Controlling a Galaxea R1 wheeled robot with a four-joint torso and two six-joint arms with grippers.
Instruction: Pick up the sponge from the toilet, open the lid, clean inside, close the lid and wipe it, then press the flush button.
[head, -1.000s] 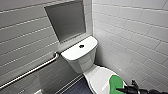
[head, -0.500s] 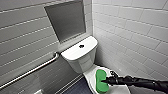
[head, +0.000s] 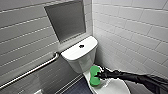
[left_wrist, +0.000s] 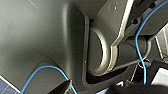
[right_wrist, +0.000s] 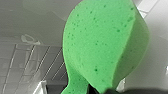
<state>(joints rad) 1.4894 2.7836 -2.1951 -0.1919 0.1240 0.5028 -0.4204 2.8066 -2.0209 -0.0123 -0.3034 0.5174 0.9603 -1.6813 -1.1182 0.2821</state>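
Observation:
The white toilet (head: 79, 54) stands in the corner, with the dark flush button (head: 81, 46) in the middle of its tank top. Its lid (head: 113, 88) looks closed. My right gripper (head: 98, 74) comes in from the right and is shut on the green sponge (head: 94, 77), which rests against the back of the lid just in front of the tank. The right wrist view has the sponge (right_wrist: 100, 47) large and close, with white ceramic behind it. The left wrist view faces parts of my own body and a blue cable.
A metal grab bar (head: 32, 70) runs along the grey tiled wall on the left. A grey recessed panel (head: 66, 20) sits above the tank. A white tiled wall (head: 130, 32) stands close on the right. Dark floor (head: 77, 88) lies left of the bowl.
My right arm has carried the sponge leftward across the lid, from near the picture's bottom edge, right of the middle, up to the tank.

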